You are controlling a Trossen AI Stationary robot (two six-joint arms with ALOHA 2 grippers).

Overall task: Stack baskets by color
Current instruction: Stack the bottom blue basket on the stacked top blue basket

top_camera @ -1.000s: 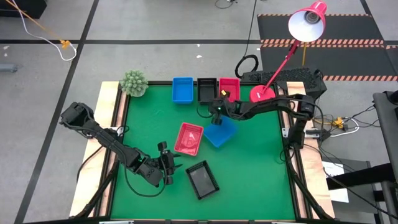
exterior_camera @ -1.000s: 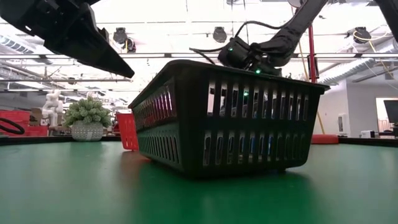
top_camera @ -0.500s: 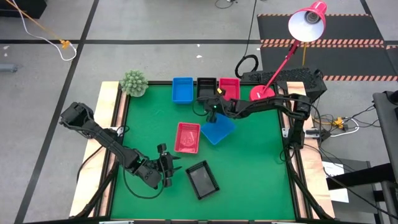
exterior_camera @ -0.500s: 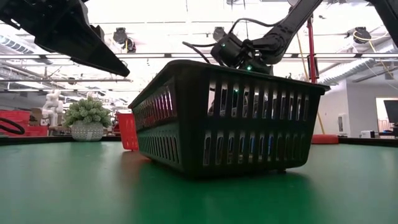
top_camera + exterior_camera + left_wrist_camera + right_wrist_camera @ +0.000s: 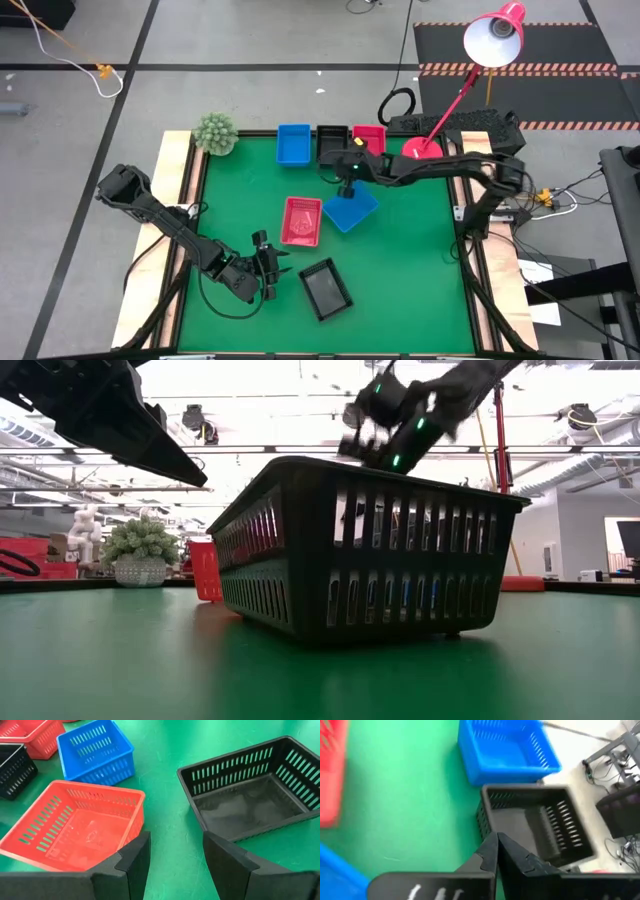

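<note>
Three baskets stand in a row at the far edge of the green mat: a blue one (image 5: 293, 143), a black one (image 5: 332, 141) and a red one (image 5: 369, 139). Mid-table, a red basket (image 5: 302, 220) and a blue basket (image 5: 351, 208) sit side by side. A black basket (image 5: 326, 289) stands near the front. My right gripper (image 5: 347, 183) hovers shut above the middle blue basket's far corner, with nothing between its fingers (image 5: 490, 851). My left gripper (image 5: 172, 855) is open near the front left, facing the gap between the red basket (image 5: 75, 827) and the black basket (image 5: 250, 800).
A spiky green plant (image 5: 215, 133) stands at the far left corner. The lamp's round red base (image 5: 420, 150) is at the far right, its head (image 5: 495, 38) beyond the table. A wooden rim (image 5: 178, 210) borders the mat. Bare mat lies at the right (image 5: 415, 260).
My right gripper has risen, staying shut, and drawn a little toward the far edge. Before that, the middle blue basket slid slightly toward the table's left and turned a bit, and the red basket beside it squared up.
</note>
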